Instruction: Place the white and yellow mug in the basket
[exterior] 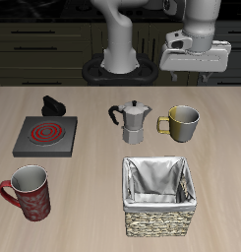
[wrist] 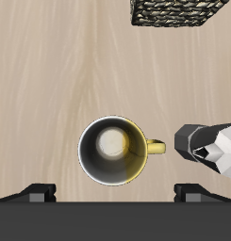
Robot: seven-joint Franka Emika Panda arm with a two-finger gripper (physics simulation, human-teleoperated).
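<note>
The white and yellow mug (exterior: 181,121) stands upright on the table beside the silver moka pot (exterior: 135,120), its handle turned toward the pot. The wrist view shows its pale inside (wrist: 112,149) from straight above. My gripper (exterior: 195,65) hangs open and empty well above the mug; in the wrist view (wrist: 115,192) its fingertips (wrist: 37,193) are spread wide apart. The wicker basket (exterior: 132,202) with its grey-white lining sits nearer the table's front edge than the mug, and holds nothing. One corner of the basket (wrist: 176,11) shows in the wrist view.
A red patterned mug (exterior: 27,190) stands near the front edge. A stove burner plate (exterior: 45,133) with a red coil lies farther back, with a small black object (exterior: 55,104) behind it. The moka pot (wrist: 216,146) is close to the mug's handle.
</note>
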